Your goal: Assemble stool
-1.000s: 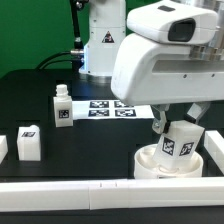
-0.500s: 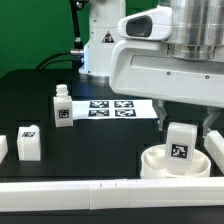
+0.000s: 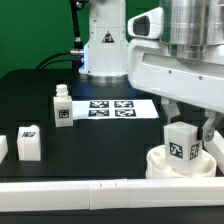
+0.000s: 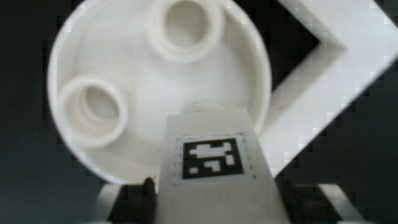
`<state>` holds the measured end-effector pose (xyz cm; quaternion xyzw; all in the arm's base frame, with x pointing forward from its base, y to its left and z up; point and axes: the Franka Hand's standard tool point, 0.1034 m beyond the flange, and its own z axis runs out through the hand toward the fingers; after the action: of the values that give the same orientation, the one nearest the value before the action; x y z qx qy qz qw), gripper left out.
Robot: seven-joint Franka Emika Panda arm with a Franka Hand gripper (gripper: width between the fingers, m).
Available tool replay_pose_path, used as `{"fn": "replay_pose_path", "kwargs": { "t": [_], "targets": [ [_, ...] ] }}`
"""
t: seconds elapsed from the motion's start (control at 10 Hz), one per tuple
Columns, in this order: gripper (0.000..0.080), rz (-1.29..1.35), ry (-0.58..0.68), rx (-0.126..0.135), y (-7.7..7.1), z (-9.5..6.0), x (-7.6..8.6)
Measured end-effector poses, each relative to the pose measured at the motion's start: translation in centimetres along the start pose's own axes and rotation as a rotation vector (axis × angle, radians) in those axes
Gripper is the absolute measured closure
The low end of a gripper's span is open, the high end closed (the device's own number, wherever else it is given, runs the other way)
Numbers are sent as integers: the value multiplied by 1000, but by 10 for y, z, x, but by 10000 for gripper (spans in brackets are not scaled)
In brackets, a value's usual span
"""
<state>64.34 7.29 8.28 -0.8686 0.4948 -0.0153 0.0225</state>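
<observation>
While gripped, the leg (image 3: 183, 147) stands upright — long axis vertical — over the seat (image 3: 158, 162).

Three legs are in view on the worktop (image 3: 110, 150): an upright leg (image 3: 62, 105), a second leg (image 3: 28, 142) nearer and toward the exterior view's left, and a third leg (image 3: 183, 148) in the one gripper (image 3: 185, 135). There is one round seat (image 3: 157, 165); the wrist view shows two sockets (image 4: 183, 27) in it. One marker board (image 3: 112, 108) carries four tags. One border bar (image 3: 90, 188) runs along the near edge. One white piece (image 3: 3, 147), cut off at the edge, cannot be identified.
</observation>
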Motion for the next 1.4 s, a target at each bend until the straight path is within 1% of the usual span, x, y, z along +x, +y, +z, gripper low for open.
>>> {"fn": "replay_pose_path", "kwargs": {
  "t": [0.1, 0.2, 0.4, 0.5, 0.7, 0.8, 0.9, 1.0, 1.1, 1.2, 1.3, 1.4],
  "targets": [
    [462, 254, -2, 35, -2, 1, -4],
    [462, 308, -9, 44, -3, 1, -5],
    [462, 450, -28, 49, -5, 1, -9],
    [462, 585, -47, 71, -8, 1, -9],
    [462, 912, -86, 126, -13, 2, -14],
    [462, 994, -87, 135, -14, 2, -17],
    [380, 978, -91, 134, -15, 3, -18],
    [380, 956, -89, 134, -14, 3, -18],
    [216, 880, -85, 132, -13, 3, -18],
    [170, 778, -85, 125, -11, 0, -16],
    [170, 609, -75, 138, -12, -6, -15],
    [153, 448, -70, 143, -12, -13, -15]
  ]
}}
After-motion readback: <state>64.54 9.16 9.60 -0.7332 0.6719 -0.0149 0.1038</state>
